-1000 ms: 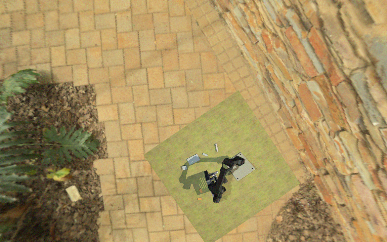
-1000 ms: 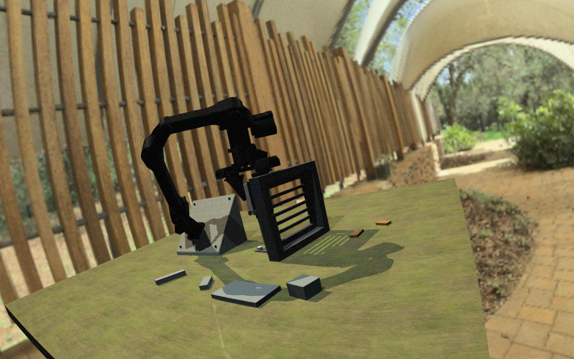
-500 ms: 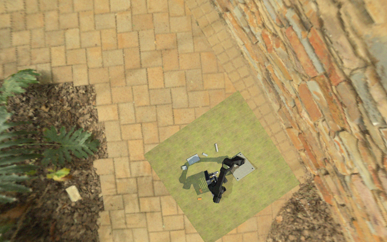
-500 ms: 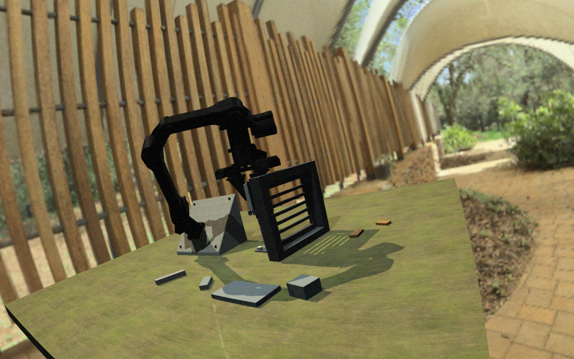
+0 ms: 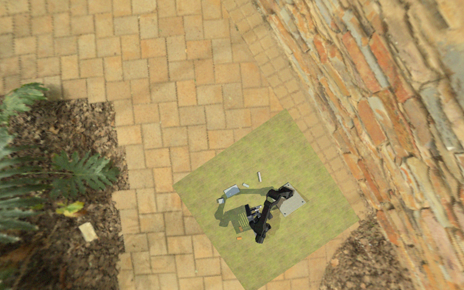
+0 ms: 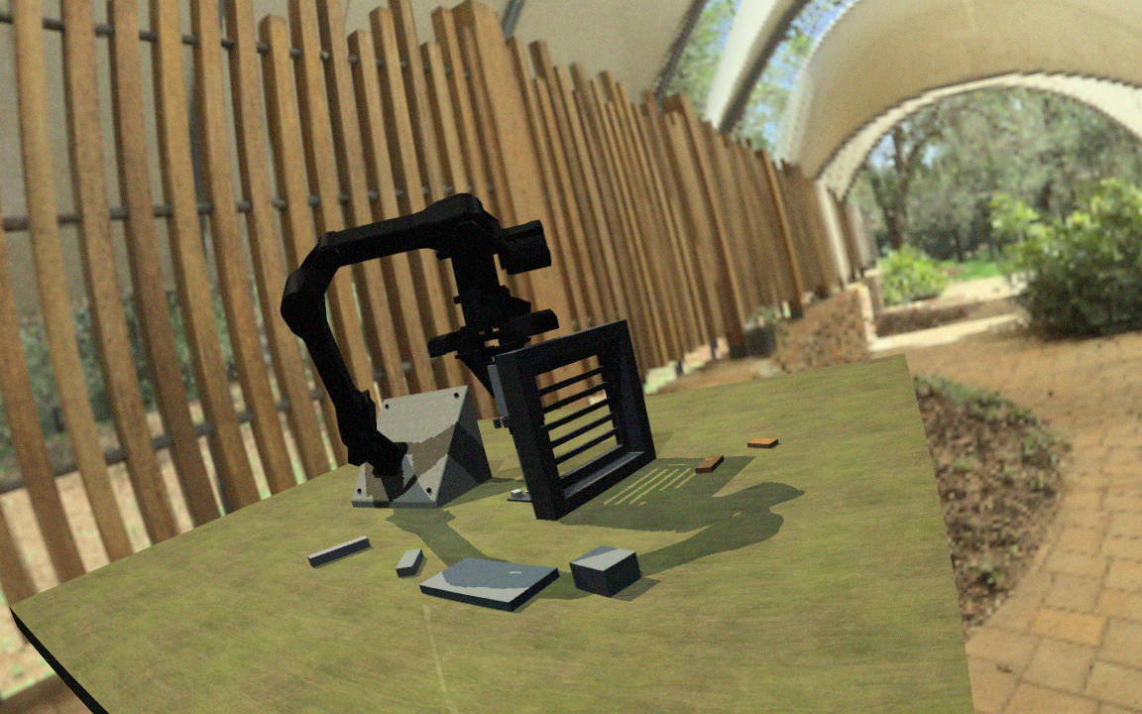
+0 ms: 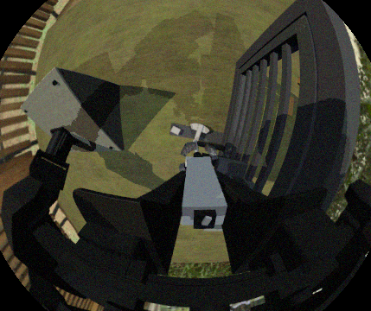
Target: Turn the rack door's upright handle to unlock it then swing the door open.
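One end effector (image 6: 495, 391) (image 7: 199, 175), clenched on one upright handle (image 6: 496, 377) (image 7: 203, 186), which lies between its two fingers. One barred rack (image 5: 249, 215) (image 6: 528, 434) (image 7: 329, 86) stands just beside it. On the counter (image 5: 226, 162) (image 6: 690, 639) (image 7: 159, 78), well apart from the end effector: four grey pieces, namely one bar (image 5: 259, 176) (image 6: 338, 551), one small block (image 5: 245, 185) (image 6: 409, 561), one slab (image 5: 231, 189) (image 6: 488, 582), one cube (image 5: 220, 200) (image 6: 605, 569); two orange pieces (image 5: 239, 238) (image 6: 762, 441) lie beyond the rack.
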{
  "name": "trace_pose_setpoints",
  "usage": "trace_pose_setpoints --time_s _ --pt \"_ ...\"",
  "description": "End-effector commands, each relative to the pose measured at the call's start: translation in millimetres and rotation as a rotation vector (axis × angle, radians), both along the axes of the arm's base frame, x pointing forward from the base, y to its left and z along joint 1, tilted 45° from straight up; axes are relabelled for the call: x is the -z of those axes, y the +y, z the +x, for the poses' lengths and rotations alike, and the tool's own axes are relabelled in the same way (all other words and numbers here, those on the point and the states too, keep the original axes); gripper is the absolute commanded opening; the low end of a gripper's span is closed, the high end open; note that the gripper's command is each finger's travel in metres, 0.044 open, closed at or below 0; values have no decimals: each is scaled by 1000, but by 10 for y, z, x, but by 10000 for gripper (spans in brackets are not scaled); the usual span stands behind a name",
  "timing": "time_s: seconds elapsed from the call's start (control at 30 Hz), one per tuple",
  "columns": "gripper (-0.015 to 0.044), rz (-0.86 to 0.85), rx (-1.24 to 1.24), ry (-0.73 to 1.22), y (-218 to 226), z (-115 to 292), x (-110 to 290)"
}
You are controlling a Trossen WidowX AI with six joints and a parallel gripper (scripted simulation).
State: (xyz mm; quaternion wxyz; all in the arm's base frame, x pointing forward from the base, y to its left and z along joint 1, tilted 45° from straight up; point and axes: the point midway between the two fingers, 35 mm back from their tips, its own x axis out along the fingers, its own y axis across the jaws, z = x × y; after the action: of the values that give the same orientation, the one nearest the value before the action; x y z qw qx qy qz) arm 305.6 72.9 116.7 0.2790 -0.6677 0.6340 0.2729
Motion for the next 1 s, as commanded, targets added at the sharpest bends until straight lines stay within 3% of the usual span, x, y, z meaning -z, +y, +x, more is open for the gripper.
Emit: trace_pose_setpoints --time_s 0.0,0.37,0.97 --pt "83 0 -2 1 1 1 1" --pt "11 0 -2 1 1 1 1" --pt "11 14 196 -190 56 -122 61"
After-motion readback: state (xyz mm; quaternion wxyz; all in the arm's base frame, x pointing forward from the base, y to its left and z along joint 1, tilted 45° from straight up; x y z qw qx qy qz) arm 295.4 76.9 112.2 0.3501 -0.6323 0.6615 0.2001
